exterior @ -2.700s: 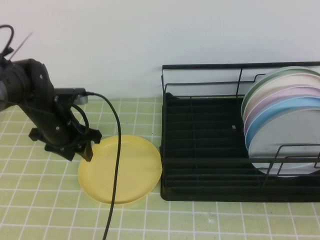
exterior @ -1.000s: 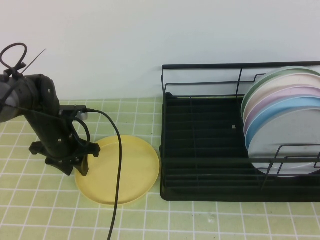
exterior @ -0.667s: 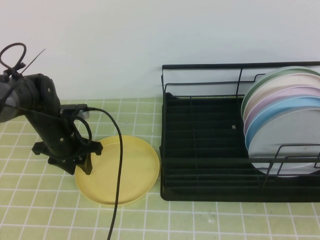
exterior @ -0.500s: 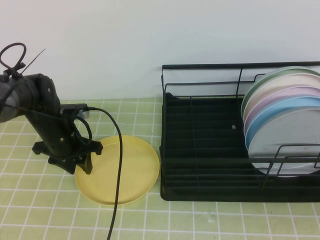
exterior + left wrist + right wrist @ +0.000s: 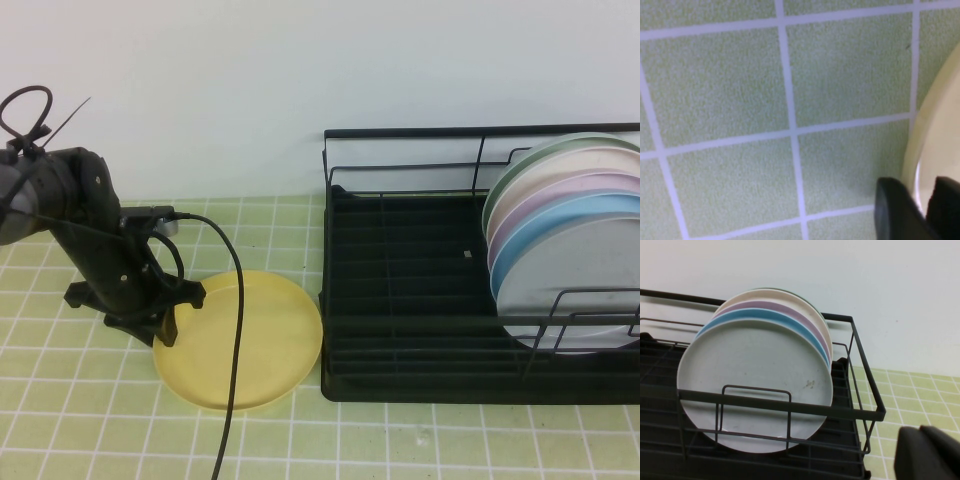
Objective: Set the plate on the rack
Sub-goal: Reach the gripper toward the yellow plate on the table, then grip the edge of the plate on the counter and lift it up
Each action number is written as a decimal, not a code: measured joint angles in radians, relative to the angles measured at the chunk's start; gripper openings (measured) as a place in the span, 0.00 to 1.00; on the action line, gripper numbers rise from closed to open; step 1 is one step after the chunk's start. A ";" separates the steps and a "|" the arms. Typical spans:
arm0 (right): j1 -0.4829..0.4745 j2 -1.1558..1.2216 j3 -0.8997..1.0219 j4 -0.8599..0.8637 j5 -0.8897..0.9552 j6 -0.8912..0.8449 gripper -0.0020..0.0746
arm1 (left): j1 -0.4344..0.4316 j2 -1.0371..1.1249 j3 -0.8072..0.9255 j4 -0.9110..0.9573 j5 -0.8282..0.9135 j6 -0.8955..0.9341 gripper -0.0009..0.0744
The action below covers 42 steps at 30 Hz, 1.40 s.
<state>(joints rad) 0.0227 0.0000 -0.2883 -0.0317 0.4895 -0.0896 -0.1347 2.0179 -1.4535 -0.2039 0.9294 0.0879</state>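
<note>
At the lower left of the high view, the left gripper [image 5: 165,330] pinches the left rim of the yellow plate [image 5: 255,340], which lies flat on the tiled table [image 5: 400,440] just beside the black rack [image 5: 400,300]. The right gripper [image 5: 922,452], pressed together, hangs by the rack's end holding upright plates [image 5: 755,385].

Plate [image 5: 255,340]: yellow, round, shallow. It is laid flat on tiles [image 5: 60,400], L of rack [image 5: 400,290], w/ its R edge just beside rack's base. Its L rim is pinched by left gripper [image 5: 165,335]. Rack: black wire frame over dark tray, set at R side near wall. Five dishes [image 5: 565,240] are held upright at its R end.
</note>
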 joint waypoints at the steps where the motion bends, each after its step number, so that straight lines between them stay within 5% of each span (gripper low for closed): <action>1: 0.000 0.000 0.000 0.000 0.000 0.000 0.02 | 0.000 0.000 0.000 0.001 -0.004 0.000 0.14; 7: 0.000 0.000 0.000 0.000 0.000 0.000 0.02 | 0.000 0.000 0.000 0.037 0.000 0.000 0.01; 12: 0.000 0.000 0.000 0.000 0.000 0.000 0.02 | 0.000 0.000 0.000 0.044 -0.004 0.000 0.01; 22: 0.000 0.000 0.000 0.000 0.000 0.000 0.02 | 0.000 0.000 0.000 0.044 0.008 0.010 0.32; 42: 0.000 0.000 0.000 0.000 0.000 0.000 0.02 | 0.000 0.000 0.000 0.037 -0.010 0.011 0.24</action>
<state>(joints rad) 0.0227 0.0000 -0.2883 -0.0317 0.4895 -0.0896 -0.1347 2.0179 -1.4535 -0.1669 0.9192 0.0989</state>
